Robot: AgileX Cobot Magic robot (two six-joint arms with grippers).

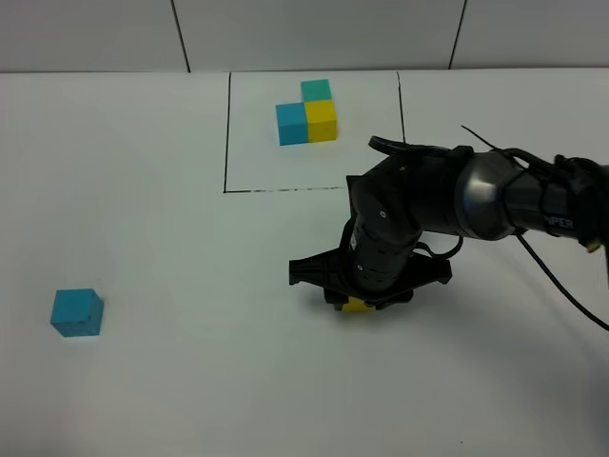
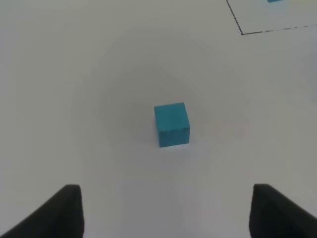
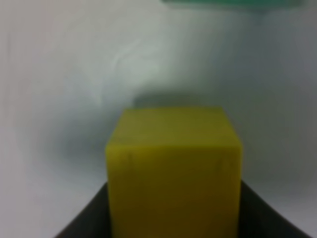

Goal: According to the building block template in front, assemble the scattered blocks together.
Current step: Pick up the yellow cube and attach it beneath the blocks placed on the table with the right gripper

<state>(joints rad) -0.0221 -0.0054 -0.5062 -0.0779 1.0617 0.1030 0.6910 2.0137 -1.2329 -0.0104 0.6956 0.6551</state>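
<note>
Now the right gripper pinches the yellow cube near the middle of the table, jaws pressed on its sides. The template lies at twelve o'clock. The blue cube sits at eight o'clock, before the left gripper, which is spread and empty. Next, I think, the yellow one must be set against the green cube.

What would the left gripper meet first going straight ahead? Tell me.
Probably the sky-blue cube. It lies centred ahead of the open left gripper with nothing in between, though the depth is unclear.
</note>
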